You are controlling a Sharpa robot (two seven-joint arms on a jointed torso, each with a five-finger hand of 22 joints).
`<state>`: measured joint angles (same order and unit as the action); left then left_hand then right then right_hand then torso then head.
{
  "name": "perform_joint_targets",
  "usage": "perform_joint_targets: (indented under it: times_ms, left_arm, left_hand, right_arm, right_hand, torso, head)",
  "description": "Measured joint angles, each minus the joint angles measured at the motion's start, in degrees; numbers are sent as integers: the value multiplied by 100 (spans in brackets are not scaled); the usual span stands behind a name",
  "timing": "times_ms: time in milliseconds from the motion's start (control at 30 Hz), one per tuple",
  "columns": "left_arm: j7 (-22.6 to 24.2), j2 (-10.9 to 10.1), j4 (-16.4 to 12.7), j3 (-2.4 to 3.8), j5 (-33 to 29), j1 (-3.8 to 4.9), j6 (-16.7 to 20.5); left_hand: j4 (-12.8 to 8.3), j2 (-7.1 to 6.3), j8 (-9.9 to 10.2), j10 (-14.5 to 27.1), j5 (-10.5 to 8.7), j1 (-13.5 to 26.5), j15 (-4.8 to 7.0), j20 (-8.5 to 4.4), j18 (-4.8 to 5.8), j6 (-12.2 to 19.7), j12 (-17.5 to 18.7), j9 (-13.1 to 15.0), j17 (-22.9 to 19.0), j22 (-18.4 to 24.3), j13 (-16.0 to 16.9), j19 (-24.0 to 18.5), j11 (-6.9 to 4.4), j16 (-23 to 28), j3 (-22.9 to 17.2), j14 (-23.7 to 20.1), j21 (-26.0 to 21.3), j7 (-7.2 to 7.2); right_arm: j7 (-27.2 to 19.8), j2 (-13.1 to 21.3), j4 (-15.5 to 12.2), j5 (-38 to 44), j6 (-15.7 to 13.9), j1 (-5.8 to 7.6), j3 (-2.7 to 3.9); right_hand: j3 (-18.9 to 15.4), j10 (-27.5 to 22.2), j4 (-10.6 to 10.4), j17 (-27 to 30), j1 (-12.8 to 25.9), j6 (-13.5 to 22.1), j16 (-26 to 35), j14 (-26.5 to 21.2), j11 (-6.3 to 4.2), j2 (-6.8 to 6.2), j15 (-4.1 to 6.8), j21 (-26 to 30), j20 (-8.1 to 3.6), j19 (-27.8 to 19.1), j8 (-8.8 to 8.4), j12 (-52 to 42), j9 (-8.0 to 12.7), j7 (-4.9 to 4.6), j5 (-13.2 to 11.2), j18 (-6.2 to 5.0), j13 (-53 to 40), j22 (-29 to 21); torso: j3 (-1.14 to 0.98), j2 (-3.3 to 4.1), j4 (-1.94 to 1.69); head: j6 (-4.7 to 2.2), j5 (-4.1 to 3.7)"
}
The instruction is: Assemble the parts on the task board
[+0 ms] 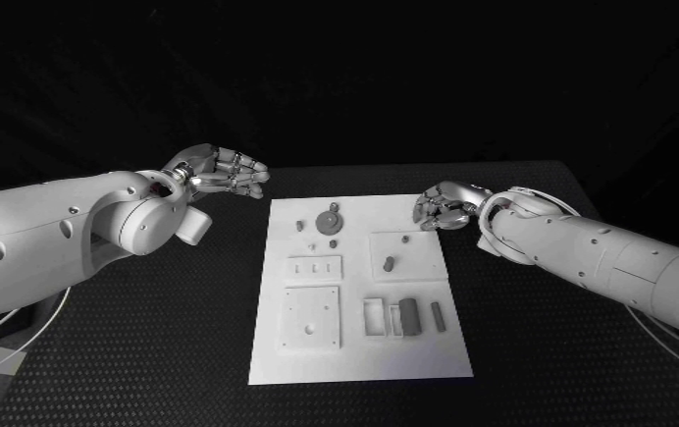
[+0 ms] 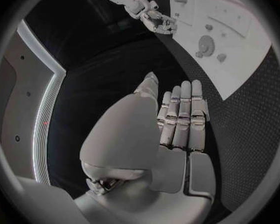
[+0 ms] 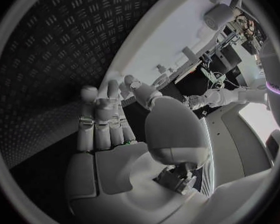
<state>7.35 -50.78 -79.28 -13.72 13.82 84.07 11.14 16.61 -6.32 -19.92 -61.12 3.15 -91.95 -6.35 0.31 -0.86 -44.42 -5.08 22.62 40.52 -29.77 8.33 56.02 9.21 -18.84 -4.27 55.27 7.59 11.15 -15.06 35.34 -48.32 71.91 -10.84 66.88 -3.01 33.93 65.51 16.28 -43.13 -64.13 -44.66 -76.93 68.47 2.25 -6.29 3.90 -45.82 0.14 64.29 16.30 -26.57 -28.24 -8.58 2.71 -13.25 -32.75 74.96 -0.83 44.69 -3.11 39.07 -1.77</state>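
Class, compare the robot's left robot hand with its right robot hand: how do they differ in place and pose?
The left robot hand hovers over the black table, off the task board's left far corner; the right robot hand hangs at the board's right edge. In the head view the left's fingers look more spread, the right's more curled. Both hold nothing.

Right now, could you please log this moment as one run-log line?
left hand: empty, off task board | right hand: empty, at board's edge | parts: untouched
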Motion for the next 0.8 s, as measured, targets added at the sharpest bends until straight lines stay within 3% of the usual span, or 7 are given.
perform_joint_targets:
  times_ms: [367, 567, 800]
  left_arm:
    - [-4, -23, -11, 0, 1, 0, -1]
    - [-7, -12, -13, 0, 3, 1, -3]
    - [-11, -15, -20, 0, 5, 1, -5]
  left_hand:
    - [0, 0, 0, 0, 0, 0, 0, 0, 0, 0, 0, 0, 5, 0, 0, 0, 0, 0, 0, 0, 0, 0]
    - [0, 0, 0, 0, 0, 0, 0, 0, 0, 0, 0, 0, 5, -5, 0, 0, 0, 0, 0, 0, 0, 0]
    - [0, 0, 0, 0, 0, 0, 0, 0, 0, 0, 0, 1, 10, -4, -1, 0, 0, 0, 0, 0, -22, 0]
  right_arm:
    - [-65, -33, 79, -171, 16, -8, -1]
    - [-92, -71, 162, -246, 39, -14, 1]
    - [-124, -81, 179, -323, 51, -36, 9]
  right_hand:
    - [0, -30, 0, 0, -35, -7, 0, -11, -10, 35, 10, 0, 1, -1, 21, -22, 0, 26, 0, -4, -34, 0]
    - [-16, -31, 16, 0, -66, -96, 0, -10, -10, 126, 10, 0, 20, -20, 84, -50, -38, 30, 0, -8, -70, 0]
    - [-16, -31, 16, 0, -68, -127, 0, -9, -10, 128, 9, 0, 20, -20, 111, -74, -60, 55, 0, -9, -98, 0]
  torso:
    - [-4, 0, 0]
    - [-4, 0, -3]
    - [-4, -1, 1]
  head:
    - [7, 25]
    - [2, 27]
    - [-1, -16]
